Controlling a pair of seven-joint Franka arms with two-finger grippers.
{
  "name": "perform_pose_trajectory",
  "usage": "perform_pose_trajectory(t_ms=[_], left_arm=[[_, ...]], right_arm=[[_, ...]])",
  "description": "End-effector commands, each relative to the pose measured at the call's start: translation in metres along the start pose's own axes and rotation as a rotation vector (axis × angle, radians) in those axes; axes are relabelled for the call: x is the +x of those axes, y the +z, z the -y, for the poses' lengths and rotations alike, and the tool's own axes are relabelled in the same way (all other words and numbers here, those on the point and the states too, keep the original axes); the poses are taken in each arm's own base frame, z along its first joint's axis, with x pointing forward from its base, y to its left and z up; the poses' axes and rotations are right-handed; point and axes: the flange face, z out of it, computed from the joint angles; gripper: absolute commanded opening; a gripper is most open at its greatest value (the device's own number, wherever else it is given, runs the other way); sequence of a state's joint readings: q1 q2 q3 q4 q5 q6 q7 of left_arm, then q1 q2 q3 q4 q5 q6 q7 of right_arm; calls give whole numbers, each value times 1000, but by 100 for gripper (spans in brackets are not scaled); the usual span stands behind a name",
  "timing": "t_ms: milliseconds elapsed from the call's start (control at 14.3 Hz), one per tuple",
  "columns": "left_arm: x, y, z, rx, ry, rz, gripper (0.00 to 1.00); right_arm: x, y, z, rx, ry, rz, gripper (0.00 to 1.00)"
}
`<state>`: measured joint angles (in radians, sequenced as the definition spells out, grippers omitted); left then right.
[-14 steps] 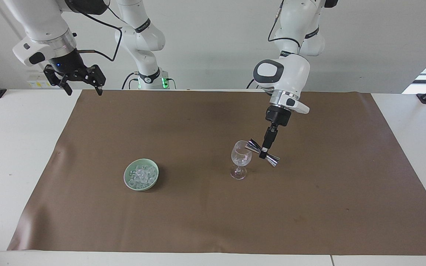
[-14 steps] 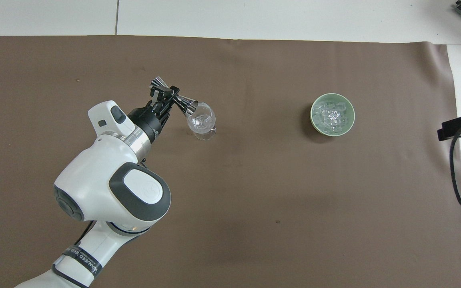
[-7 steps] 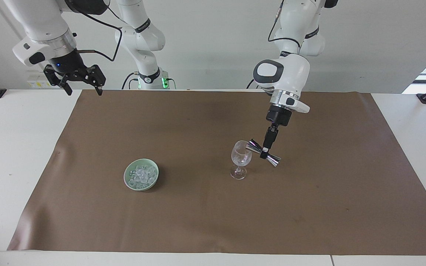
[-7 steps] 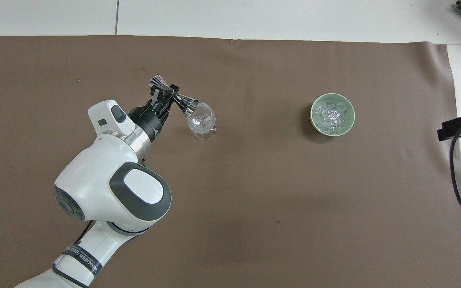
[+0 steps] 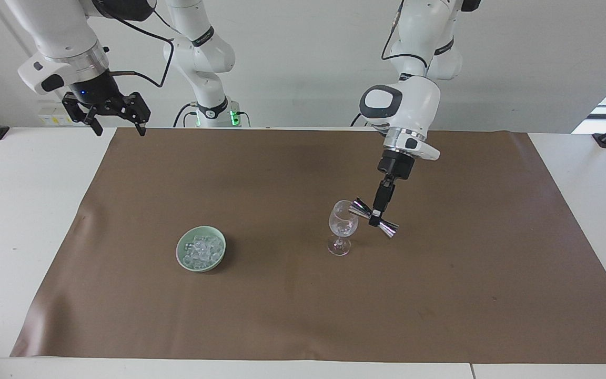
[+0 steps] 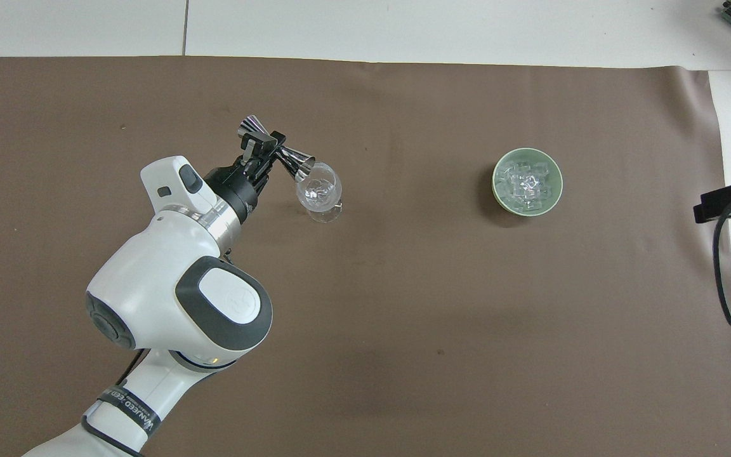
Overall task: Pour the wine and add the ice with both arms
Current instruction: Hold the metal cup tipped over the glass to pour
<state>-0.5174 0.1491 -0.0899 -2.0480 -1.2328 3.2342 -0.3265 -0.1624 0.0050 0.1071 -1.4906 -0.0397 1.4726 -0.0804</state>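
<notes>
Almost nothing has moved since the earlier frame. Left hand (image 5: 375, 218), clamped on the jigger (image 5: 374, 217) at its waist, tips it over the wine glass (image 5: 342, 226); its long axis slants down, mouth at the rim. A nudge could topple the glass. Right hand (image 5: 118, 124) waits with fingers apart, over the bench (image 5: 19, 210) edge. Ice (image 5: 201, 251) lies in the green bowl (image 5: 183, 261), toward the right arm's end.

left tool (image 5: 375, 217) gripping tilted jigger (image 5: 373, 217) over wine glass (image 5: 342, 227), ice (image 5: 203, 250) in green bowl (image 5: 184, 260)
</notes>
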Motion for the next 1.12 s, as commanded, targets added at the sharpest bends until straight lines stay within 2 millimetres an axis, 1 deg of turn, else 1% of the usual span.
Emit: perform_pose_trajectory(t_ms=[0, 1049], left_arm=[[-3, 3, -5, -12, 36, -21, 0], [-2, 2, -6, -19, 86, -38, 0]], right_arm=[[-5, 0, 3, 14, 11, -4, 100], [-5, 0, 2, 14, 13, -4, 100]])
